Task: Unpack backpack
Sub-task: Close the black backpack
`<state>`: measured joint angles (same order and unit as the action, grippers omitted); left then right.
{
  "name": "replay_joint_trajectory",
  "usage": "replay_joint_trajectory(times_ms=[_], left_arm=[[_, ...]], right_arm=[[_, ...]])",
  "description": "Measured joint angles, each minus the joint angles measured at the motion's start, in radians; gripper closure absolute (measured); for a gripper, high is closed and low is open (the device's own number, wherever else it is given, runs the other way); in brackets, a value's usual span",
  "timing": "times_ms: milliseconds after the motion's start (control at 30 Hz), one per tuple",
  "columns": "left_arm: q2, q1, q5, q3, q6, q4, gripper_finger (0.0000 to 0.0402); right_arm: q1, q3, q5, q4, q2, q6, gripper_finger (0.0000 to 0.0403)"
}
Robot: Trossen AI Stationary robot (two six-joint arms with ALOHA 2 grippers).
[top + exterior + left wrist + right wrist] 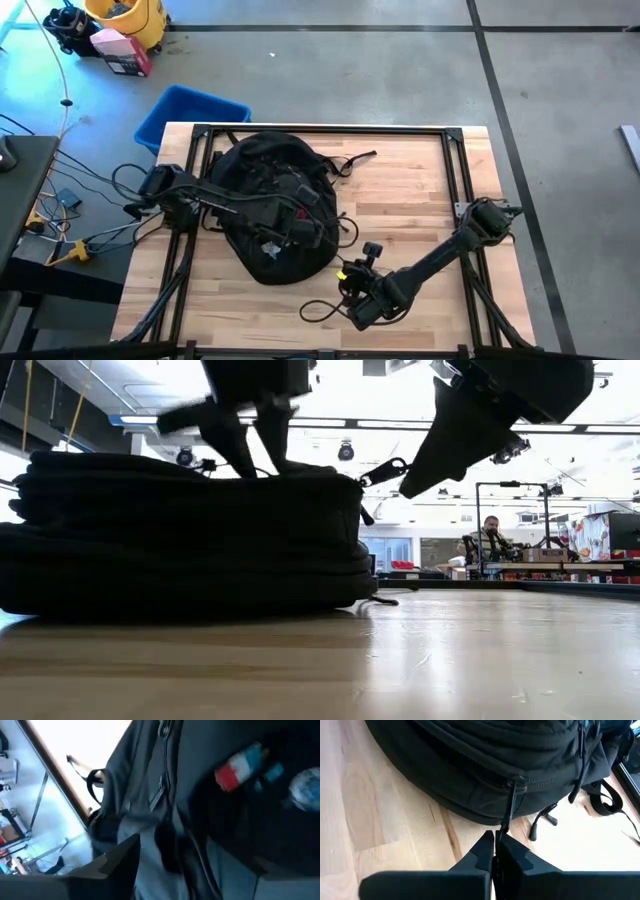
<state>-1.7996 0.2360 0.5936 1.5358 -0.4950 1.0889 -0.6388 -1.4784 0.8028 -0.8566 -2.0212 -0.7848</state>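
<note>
While the backpack [272,205] is lying flat across the left-middle of the wooden table [420,190], the job is looking like it's at the unzipping stage, nothing unpacked onto the wood yet as far as I can see. From above, the left gripper [290,222] is hanging over the top of the bag, and the right gripper [352,278] is sitting just off the bag's near edge, by a loose strap [322,312].

Down at table height, the backpack [180,535] is filling the left half, stacked in thick folds, with both arms coming down from above it. A person [490,530] is sitting way back in the room, not involved.

Looking through the left wrist camera, the bag's dark fabric [165,815] is filling nearly everything, and something red, white and blue [240,766] is peeking out of a dark opening. I honestly can't tell from the pictures whether those fingers are apart or together.

Over on the right wrist camera, the right gripper [494,851] is pinching a zipper pull cord [511,810], fingers pressed together on it, cord running taut up to the zip along the bag's edge.

My guess for the next move: right keeps tension on that cord so the opening stays wide, and left needs to line up over the colourful thing and go down into the pocket without snagging fabric.
</note>
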Motion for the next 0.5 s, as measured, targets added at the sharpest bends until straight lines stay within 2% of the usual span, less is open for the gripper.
replay_joint_trajectory(times_ms=[100,233,367,500], left_arm=[[0.001,0.006,-0.129,0.055,-0.036,-0.035,0.018],[-0.005,-0.017,-0.318,0.059,-0.127,-0.195,0.0179],[-0.025,-0.055,-0.492,0.059,-0.124,-0.317,0.0179],[-0.084,-0.075,-0.527,0.059,-0.117,-0.369,0.0179]], right_arm=[[0.0,0.0,0.0,-0.001,0.0,0.007,0.0402],[0.0,0.0,-0.004,-0.001,0.0,0.007,0.0402],[0.0,0.001,-0.022,-0.001,0.0,0.008,0.0402],[0.0,0.002,-0.022,0.008,0.0,0.033,0.0403]])
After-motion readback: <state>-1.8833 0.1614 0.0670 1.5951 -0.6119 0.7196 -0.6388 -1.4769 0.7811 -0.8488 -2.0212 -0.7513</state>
